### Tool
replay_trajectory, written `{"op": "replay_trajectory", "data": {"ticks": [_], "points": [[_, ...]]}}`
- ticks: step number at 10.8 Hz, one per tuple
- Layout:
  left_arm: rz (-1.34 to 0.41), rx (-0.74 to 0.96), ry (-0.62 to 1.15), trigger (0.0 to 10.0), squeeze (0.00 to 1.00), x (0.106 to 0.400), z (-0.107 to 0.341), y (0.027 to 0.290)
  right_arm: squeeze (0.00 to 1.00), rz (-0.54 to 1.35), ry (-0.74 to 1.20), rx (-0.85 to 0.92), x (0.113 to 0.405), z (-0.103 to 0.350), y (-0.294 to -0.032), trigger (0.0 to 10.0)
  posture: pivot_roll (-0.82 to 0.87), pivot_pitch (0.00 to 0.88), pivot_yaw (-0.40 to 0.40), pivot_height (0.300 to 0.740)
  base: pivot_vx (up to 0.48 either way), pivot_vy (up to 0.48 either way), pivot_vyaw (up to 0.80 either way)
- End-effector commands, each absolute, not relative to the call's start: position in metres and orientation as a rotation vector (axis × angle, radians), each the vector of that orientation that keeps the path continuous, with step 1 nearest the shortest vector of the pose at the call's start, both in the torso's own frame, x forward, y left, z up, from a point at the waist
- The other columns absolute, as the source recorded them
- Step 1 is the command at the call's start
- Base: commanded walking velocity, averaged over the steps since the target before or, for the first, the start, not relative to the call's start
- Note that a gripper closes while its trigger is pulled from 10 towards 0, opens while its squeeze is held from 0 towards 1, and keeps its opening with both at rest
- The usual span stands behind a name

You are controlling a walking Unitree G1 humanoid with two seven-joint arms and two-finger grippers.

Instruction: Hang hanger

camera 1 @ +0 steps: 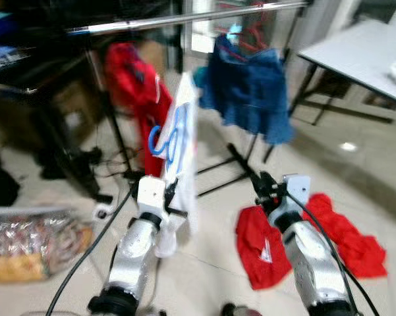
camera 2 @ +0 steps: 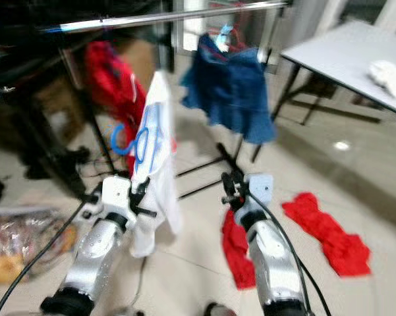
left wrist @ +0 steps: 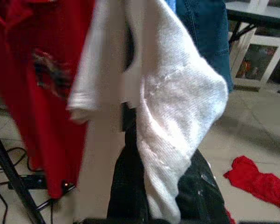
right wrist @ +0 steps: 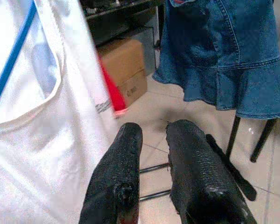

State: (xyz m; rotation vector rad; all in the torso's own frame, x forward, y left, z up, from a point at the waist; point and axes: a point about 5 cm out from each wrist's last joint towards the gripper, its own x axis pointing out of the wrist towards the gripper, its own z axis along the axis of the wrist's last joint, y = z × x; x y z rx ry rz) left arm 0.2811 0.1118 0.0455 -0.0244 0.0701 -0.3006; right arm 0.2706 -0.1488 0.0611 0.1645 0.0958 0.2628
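Observation:
A white shirt on a blue hanger is held up below the metal rail. My left gripper is shut on the shirt's lower part. In the left wrist view the white knit cloth drapes over the black fingers. My right gripper is low and to the right of the shirt, its fingers close together with nothing between them. From the rail hang a blue denim garment and a red garment.
Red clothes lie on the tiled floor by my right arm. A grey table stands at the right. The rack's black legs cross the floor ahead. A bag of packets lies at the lower left, with cables nearby.

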Motion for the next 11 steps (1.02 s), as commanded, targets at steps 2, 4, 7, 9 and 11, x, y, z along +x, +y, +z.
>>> {"op": "replay_trajectory", "data": {"ticks": [2,4,7,9,11], "points": [[-0.302,-0.018,0.039,10.0,0.0,0.284,0.05,0.11,0.0,0.282,0.093,0.162,0.271,0.062,-0.146,10.0,0.17,0.001,-0.007,0.74,0.0,0.0,0.0],[-0.304,-0.017,0.04,10.0,0.0,0.282,0.049,0.11,0.0,0.281,0.099,0.163,0.268,0.06,-0.146,10.0,0.17,0.008,-0.006,0.74,0.0,0.0,0.0],[-0.352,0.017,0.01,10.0,0.0,0.284,0.054,0.104,0.0,0.283,0.099,0.165,0.27,0.061,-0.145,10.0,0.17,0.004,-0.012,0.74,0.0,0.0,0.0],[-0.344,0.027,-0.024,10.0,0.0,0.296,0.064,0.103,0.0,0.286,0.097,0.161,0.272,0.062,-0.145,10.0,0.17,0.0,-0.016,0.74,0.0,0.0,0.0],[-0.4,0.014,-0.06,10.0,0.0,0.302,0.075,0.097,0.0,0.291,0.095,0.158,0.273,0.062,-0.144,10.0,0.17,0.0,-0.018,0.74,0.0,0.0,0.0]]}}
